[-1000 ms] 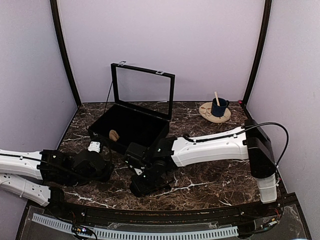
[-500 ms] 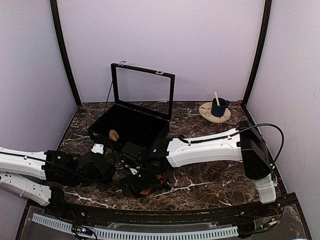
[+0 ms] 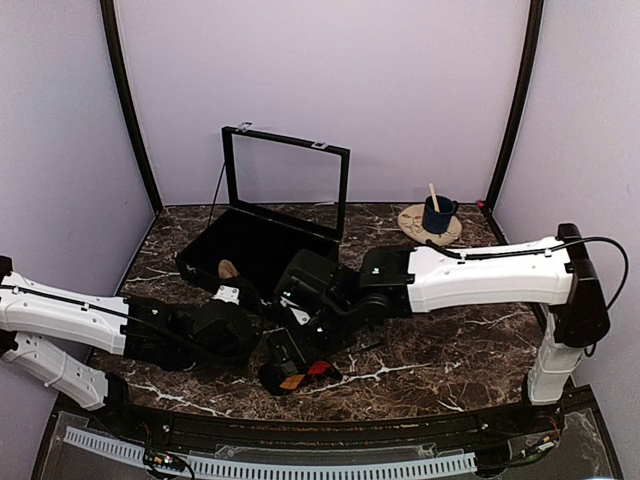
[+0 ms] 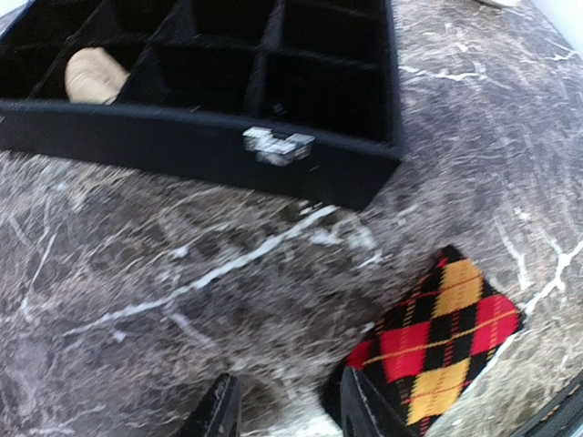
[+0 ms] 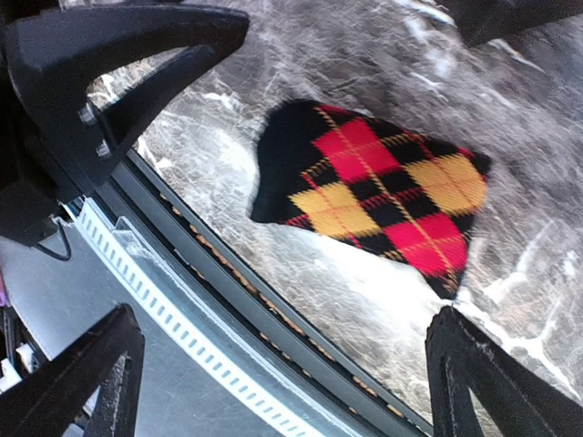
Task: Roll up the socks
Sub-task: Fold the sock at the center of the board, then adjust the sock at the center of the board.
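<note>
**The right hand [image 5: 287,319] is releasing, and the socks [image 5: 373,191] are lying free on the tabletop [image 3: 430,370].**

The socks, folded into a small bundle with the argyle side up, are resting close to the near edge. The right hand, clenched a second ago, is now spreading wide above them with nothing between its fingers. The left hand [image 4: 291,410] is waiting half spread just beside the bundle, with bare marble between its fingers. Farther back, the black box [image 3: 260,250] is standing with its lid raised. I think the roll is now put down, perhaps finished.
</note>
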### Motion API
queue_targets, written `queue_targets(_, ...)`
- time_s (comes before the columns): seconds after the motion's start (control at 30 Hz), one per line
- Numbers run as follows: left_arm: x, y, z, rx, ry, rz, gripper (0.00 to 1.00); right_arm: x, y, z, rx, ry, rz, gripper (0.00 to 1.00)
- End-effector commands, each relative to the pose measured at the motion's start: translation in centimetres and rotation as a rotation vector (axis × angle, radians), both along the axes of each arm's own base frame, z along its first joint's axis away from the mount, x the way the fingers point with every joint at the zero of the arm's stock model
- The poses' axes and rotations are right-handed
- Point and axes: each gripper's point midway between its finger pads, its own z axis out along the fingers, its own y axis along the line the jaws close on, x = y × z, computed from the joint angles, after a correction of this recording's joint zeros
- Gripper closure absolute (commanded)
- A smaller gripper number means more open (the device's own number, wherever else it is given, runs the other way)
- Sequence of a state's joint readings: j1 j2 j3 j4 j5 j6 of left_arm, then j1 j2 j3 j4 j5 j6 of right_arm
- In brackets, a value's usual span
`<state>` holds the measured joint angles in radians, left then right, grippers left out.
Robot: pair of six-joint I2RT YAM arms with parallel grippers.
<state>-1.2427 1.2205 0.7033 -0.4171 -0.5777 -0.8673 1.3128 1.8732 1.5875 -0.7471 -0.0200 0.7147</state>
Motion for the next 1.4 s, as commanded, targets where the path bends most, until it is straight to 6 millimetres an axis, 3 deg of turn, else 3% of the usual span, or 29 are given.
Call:
queue_targets(0.0, 0.7, -3.0, 1.8, -0.044, -0.035, -0.065, 0.60, 2.1, -3.4, 0.4, -0.002, -0.076, -0.050, 0.00)
queue_targets(0.13, 1.0, -4.7, 1.6, -0.027, -0.032, -0.103, 0.60, 4.2, -5.7, 0.3, 0.123, -0.004, -0.135, 0.00)
queue_targets(0.23, 1.1, -5.8, 1.2, -0.016, -0.017, -0.120, 0.60, 5.7, -8.3, -0.3, 0.200, 0.036, -0.203, 0.12)
queue_targets(0.4, 1.1, -7.5, 0.0, -0.018, 0.027, -0.129, 0.61, 8.9, -11.7, 0.5, 0.153, -0.134, -0.270, 0.57)
queue_targets(0.5, 1.0, -8.5, -0.6, -0.027, 0.050, -0.134, 0.61, 11.7, -14.3, 1.0, 0.037, -0.310, -0.354, 0.95)
queue_targets(0.53, 1.0, -8.8, -0.8, -0.026, 0.057, -0.134, 0.61, 12.6, -15.1, 1.4, 0.023, -0.364, -0.400, 1.00)
queue_targets(0.67, 0.9, -9.1, -1.4, -0.015, 0.087, -0.122, 0.62, 14.6, -16.3, 3.1, 0.098, -0.463, -0.520, 1.00)
queue_targets(0.77, 0.5, -9.4, -2.1, -0.018, 0.122, -0.122, 0.68, 14.9, -16.1, 3.3, 0.196, -0.442, -0.533, 1.00)
queue_targets(1.07, -2.1, -9.6, -4.0, -0.084, 0.226, -0.108, 0.99, 12.0, -12.2, 1.6, 0.403, -0.299, -0.334, 1.00)
queue_targets(1.37, -4.3, -10.0, -4.9, -0.098, 0.262, -0.104, 1.00, 9.8, -8.9, -0.2, 0.498, -0.163, -0.210, 1.00)
